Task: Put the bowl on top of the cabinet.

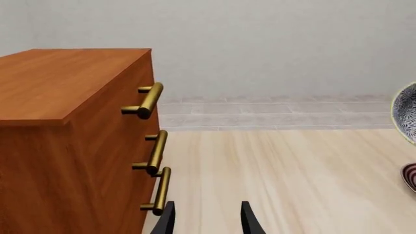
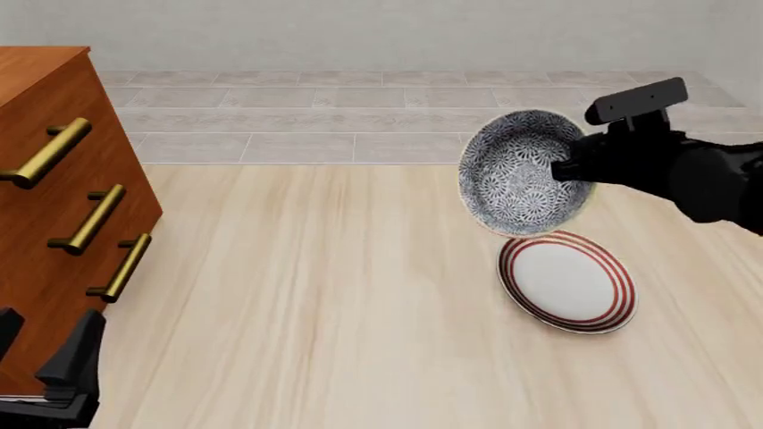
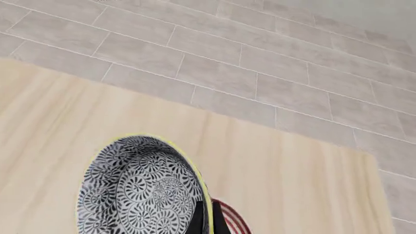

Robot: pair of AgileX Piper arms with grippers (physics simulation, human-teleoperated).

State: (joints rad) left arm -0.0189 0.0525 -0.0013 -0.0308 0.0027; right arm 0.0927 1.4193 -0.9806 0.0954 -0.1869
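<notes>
Bowl held in the air, well apart from the cabinet.

The cabinet [image 2: 54, 192] stood at the table's [image 2: 334, 295] left edge; the left wrist view showed its bare top. The bowl [image 2: 524, 172], tipped on edge, hung above the red-ringed plate [image 2: 567, 282], far right of the cabinet. The right gripper [image 2: 573, 172] pinched the bowl's rim, arm reaching in level. The left gripper [image 1: 206, 218] sat low beside the cabinet's drawers, fingers parted, holding nothing.

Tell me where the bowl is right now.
In the front view the bowl is on the right side, held tilted in the air by the right gripper, just above the red-ringed plate and far from the cabinet at left.
</notes>
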